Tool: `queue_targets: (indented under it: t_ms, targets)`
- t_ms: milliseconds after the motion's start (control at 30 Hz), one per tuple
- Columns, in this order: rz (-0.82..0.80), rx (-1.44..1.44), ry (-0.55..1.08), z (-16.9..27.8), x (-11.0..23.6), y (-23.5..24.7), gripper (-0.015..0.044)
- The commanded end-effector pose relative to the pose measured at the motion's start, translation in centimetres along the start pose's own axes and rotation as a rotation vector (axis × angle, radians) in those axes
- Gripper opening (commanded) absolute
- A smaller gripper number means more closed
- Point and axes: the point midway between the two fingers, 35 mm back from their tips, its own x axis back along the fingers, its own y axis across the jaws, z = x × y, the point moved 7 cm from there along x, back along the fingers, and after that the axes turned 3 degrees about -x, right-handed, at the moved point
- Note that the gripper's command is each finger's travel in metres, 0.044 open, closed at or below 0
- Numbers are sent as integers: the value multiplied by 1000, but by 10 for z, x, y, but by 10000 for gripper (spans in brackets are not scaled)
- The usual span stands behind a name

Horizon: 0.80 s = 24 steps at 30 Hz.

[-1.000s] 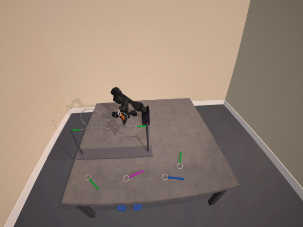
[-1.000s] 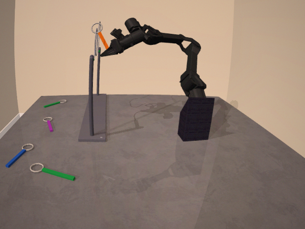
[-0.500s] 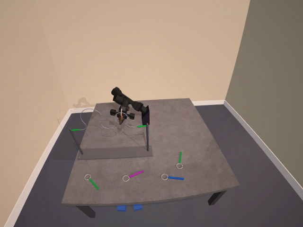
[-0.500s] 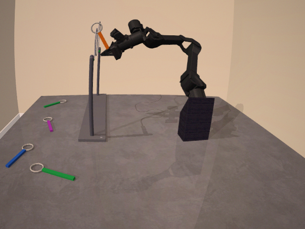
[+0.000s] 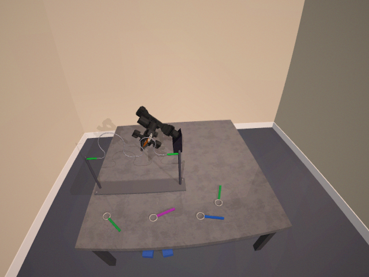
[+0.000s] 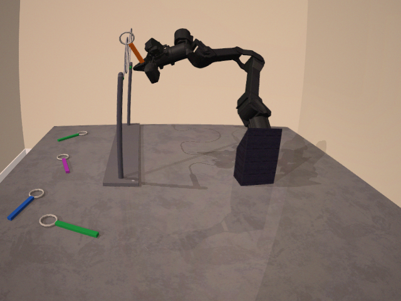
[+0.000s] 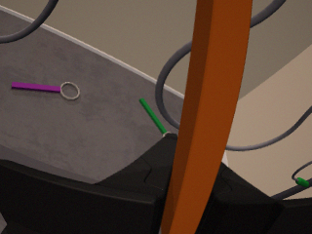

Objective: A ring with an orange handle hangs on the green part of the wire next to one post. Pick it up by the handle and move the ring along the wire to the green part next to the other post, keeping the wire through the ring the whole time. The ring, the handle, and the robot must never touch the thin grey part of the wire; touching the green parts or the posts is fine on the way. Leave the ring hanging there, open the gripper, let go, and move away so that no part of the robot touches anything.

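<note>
My gripper (image 5: 145, 144) (image 6: 141, 64) is shut on the orange handle (image 5: 145, 142) (image 6: 136, 53) (image 7: 211, 92) of the ring (image 5: 148, 139) (image 6: 126, 37). It holds the ring high up on the looping grey wire (image 5: 119, 138) (image 6: 124, 61) (image 7: 168, 78), a little left of the right post (image 5: 179, 167). That post carries a green wire end (image 5: 172, 154) (image 7: 302, 182); the left post (image 5: 93, 172) (image 6: 119, 126) carries the other green end (image 5: 93, 158). I cannot tell whether the ring touches the wire.
The posts stand on a grey base plate (image 5: 139, 187) (image 6: 129, 155). Several spare rings with green, magenta and blue handles lie on the table's front part, among them a magenta one (image 5: 162, 213) (image 6: 64, 163) (image 7: 39, 88). The arm's dark pedestal (image 5: 178, 140) (image 6: 258, 155) stands behind the right post.
</note>
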Motion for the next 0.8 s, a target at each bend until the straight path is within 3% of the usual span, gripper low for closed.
queue_targets:
  t_ms: [0, 767]
  targets:
    - [33, 73, -14, 1, 0, 0, -150]
    - [219, 408, -69, 0, -2, -14, -150]
